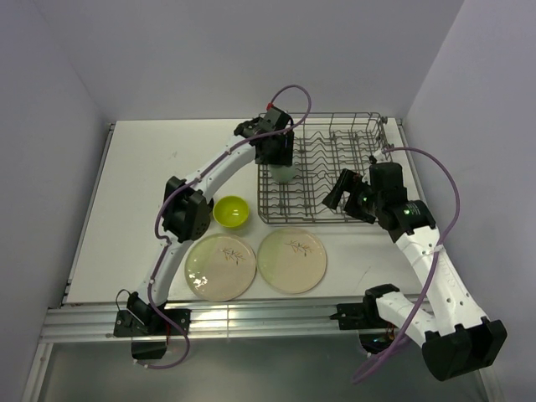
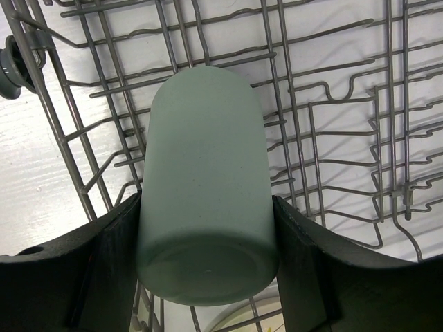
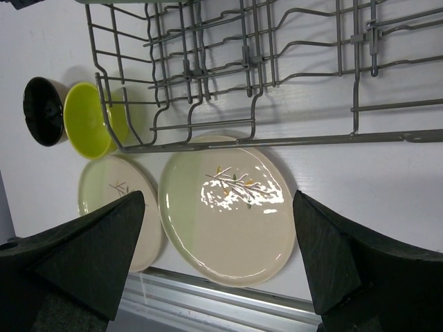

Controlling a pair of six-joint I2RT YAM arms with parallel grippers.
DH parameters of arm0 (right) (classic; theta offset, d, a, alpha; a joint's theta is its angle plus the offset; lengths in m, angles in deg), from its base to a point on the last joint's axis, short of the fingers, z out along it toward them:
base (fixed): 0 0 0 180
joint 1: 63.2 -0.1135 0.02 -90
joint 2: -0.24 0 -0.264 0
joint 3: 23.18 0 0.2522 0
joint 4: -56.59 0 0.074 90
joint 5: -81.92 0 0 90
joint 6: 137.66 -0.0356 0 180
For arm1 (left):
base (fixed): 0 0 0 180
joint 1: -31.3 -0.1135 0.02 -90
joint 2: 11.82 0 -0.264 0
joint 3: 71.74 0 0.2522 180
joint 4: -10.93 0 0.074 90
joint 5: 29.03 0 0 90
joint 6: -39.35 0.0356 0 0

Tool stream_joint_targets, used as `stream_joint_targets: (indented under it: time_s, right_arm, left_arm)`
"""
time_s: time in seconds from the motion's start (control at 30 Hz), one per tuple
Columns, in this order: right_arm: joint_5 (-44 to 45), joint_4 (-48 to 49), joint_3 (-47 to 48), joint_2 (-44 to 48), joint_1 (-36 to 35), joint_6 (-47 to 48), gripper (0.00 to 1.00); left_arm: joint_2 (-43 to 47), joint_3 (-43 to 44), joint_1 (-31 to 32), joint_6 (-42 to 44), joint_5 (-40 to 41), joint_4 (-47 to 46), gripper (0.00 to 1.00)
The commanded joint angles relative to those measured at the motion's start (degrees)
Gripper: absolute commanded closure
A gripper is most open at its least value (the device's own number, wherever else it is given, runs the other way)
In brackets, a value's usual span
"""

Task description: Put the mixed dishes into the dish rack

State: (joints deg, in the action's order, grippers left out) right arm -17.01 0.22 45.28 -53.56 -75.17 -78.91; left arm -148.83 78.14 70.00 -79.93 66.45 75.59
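Note:
My left gripper (image 1: 279,157) is shut on the pale mint-green cup (image 1: 286,172), which hangs upside down over the left end of the grey wire dish rack (image 1: 318,219). In the left wrist view both fingers press the sides of the cup (image 2: 204,173), whose base faces the camera above the rack wires (image 2: 50,104). My right gripper (image 1: 339,194) stands open at the rack's near edge, holding nothing. Two cream plates (image 1: 219,266) (image 1: 291,260) lie in front of the rack, with the lime-green bowl (image 1: 231,211) beside them. The right wrist view shows a plate (image 3: 228,207) below the open gripper (image 3: 216,200), the bowl (image 3: 86,119) and the dark cup (image 3: 43,111).
An aluminium rail (image 1: 251,314) runs along the table's near edge, just in front of both plates. White walls close in the table at the back and on both sides. The left arm's elbow (image 1: 186,211) sits next to the bowl. A grey wheel (image 2: 10,66) sticks out from the rack's corner.

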Motion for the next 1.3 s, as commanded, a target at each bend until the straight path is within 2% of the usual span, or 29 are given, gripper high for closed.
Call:
stream_joint_targets:
  time_s: [0.0, 0.03, 0.13, 0.17, 0.23, 0.33, 0.47, 0.57, 0.7, 0.83, 1.27]
  right_arm:
    - [-0.56, 2.18, -0.21, 0.45, 0.10, -0.13, 0.05]
    - [-0.65, 2.27, -0.20, 0.45, 0.10, -0.13, 0.05]
    - [-0.83, 2.09, -0.20, 0.28, 0.10, -0.13, 0.05]
    - [-0.83, 2.18, -0.20, 0.45, 0.10, -0.05, 0.05]
    - [-0.74, 2.09, -0.29, 0.36, 0.01, 0.04, 0.05]
    - [-0.65, 2.09, -0.38, 0.45, 0.10, 0.22, 0.05]
    - [-1.00, 2.62, -0.91, 0.19, 0.10, 0.13, 0.05]
    - [-1.00, 3.06, -1.35, -0.16, 0.10, 0.22, 0.05]
    - [-1.18, 3.50, -1.52, -0.60, 0.10, 0.31, 0.05]
    - [-1.18, 3.76, -1.52, -1.04, 0.10, 0.39, 0.05]
    - [-1.35, 4.29, -2.14, -1.48, 0.10, 0.83, 0.05]
  left_arm:
    - [-0.45, 2.84, 0.68, 1.07, 1.03, 0.96, 0.98]
    - [-0.62, 2.67, 0.59, 1.06, 1.03, 0.79, 0.91]
    - [-0.36, 1.97, 0.68, 0.71, 1.38, -0.17, 0.80]
    - [-0.28, 1.88, 0.59, 0.63, 1.38, -0.44, 0.72]
    - [-0.36, 2.05, 0.59, 0.63, 1.12, -0.71, 0.66]
    - [-0.80, 3.54, 0.59, 0.54, 1.73, -0.71, 0.44]
    - [-0.80, 3.46, 0.68, 0.71, 1.73, -1.59, 0.32]
    - [-1.24, 3.46, 0.59, 1.06, 1.73, -1.85, 0.28]
    - [-1.86, 3.63, 0.50, 1.68, 1.38, -2.03, 0.18]
    - [-1.77, 3.63, 0.50, 2.29, 1.47, -2.46, 0.01]
    - [1.21, 2.32, 0.41, 2.12, 1.73, -4.05, 0.01]
